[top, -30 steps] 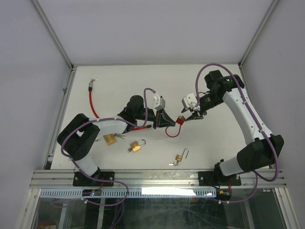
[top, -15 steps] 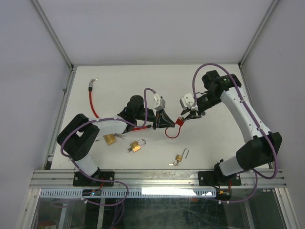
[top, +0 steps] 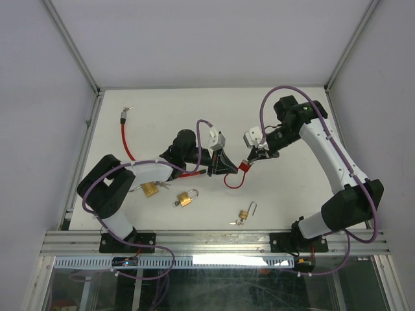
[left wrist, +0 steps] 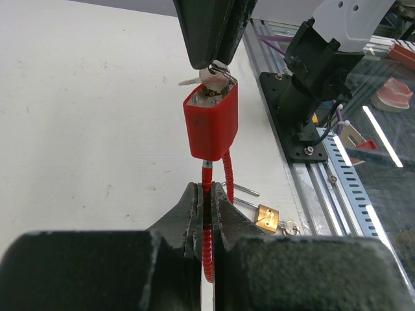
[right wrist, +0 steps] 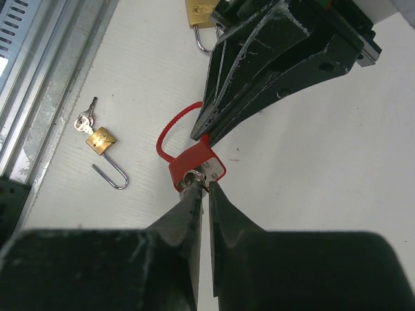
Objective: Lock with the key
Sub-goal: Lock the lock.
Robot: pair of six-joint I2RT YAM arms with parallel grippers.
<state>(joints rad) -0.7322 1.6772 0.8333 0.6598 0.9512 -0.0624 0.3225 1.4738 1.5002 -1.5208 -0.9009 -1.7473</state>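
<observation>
Red lock [left wrist: 211, 123] is held over the middle of the counter [top: 162, 110], caught between the two sets of fingers. In the left wrist view its small plastic body stands upright, with the key [left wrist: 209, 79] seated in its top face. The left fingers [left wrist: 188, 217] are clenched on the red cable [left wrist: 207, 233] just below the body, where a metal ferrule enters the lock. A second strand of the cable leaves the body beside them. The right fingers [right wrist: 185, 210] come in from the opposite side and are pinched on the key's head, with their tips at the top of the lock and a key ring showing between them. From above, the two sets of fingers meet tip to tip at the lock, and a loop of cable droops under it. A separate red cable lies at the left, reaching toward the far left corner. Toward the near edge lie one padlock [top: 150, 189] of brass nearest the left edge, a second padlock [top: 188, 197] near the middle, and a third padlock [top: 245, 212] further right with its shackle open and keys attached. All three are well apart from the red lock.
</observation>
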